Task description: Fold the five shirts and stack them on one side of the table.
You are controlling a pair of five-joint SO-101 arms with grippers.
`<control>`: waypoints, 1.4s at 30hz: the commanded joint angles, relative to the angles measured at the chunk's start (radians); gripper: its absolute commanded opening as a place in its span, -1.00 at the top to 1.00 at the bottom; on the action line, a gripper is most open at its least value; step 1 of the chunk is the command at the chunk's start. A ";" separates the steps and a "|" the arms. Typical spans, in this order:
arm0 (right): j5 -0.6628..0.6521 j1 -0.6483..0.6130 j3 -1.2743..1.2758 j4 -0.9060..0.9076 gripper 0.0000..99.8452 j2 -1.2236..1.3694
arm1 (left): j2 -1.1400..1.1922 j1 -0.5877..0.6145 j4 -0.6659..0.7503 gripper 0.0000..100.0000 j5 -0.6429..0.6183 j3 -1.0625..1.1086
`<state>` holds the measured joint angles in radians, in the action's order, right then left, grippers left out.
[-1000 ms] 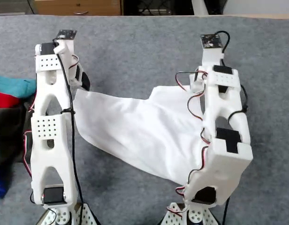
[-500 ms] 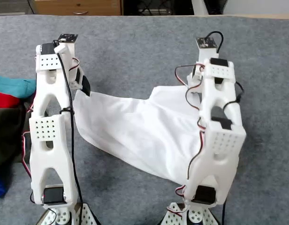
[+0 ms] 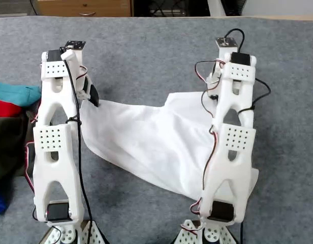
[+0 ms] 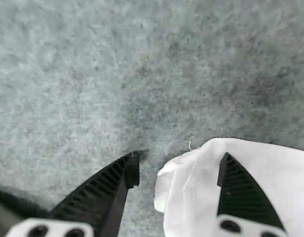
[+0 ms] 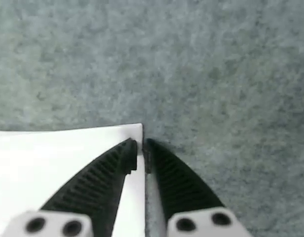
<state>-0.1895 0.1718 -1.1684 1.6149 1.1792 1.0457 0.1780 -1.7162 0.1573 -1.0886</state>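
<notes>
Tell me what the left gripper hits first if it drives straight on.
Probably the bunched corner of the white shirt, lying between the open jaws of the left gripper; past it, the grey table cover. Depth is hard to judge.

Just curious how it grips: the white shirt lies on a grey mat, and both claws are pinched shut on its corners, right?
Not both. The left claw is open around a corner of the white shirt, as the left wrist view shows. The right claw is pinched shut on its corner.
</notes>
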 commanded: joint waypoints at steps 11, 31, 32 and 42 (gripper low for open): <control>-0.002 0.038 -0.504 0.150 0.97 0.229 | -0.025 0.022 0.000 0.44 -0.009 -0.064; -0.005 0.037 -0.493 0.147 0.97 0.219 | -0.015 0.005 0.052 0.60 -0.002 -0.147; -0.005 0.037 -0.493 0.147 0.97 0.219 | -0.015 -0.002 0.054 0.66 -0.002 -0.147; -0.003 0.037 -0.492 0.147 0.97 0.220 | 0.035 -0.007 0.028 0.60 -0.005 -0.156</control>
<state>-0.1910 0.1949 -1.6241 1.7622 1.4108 1.0856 0.1749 -1.6763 0.1573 -1.1899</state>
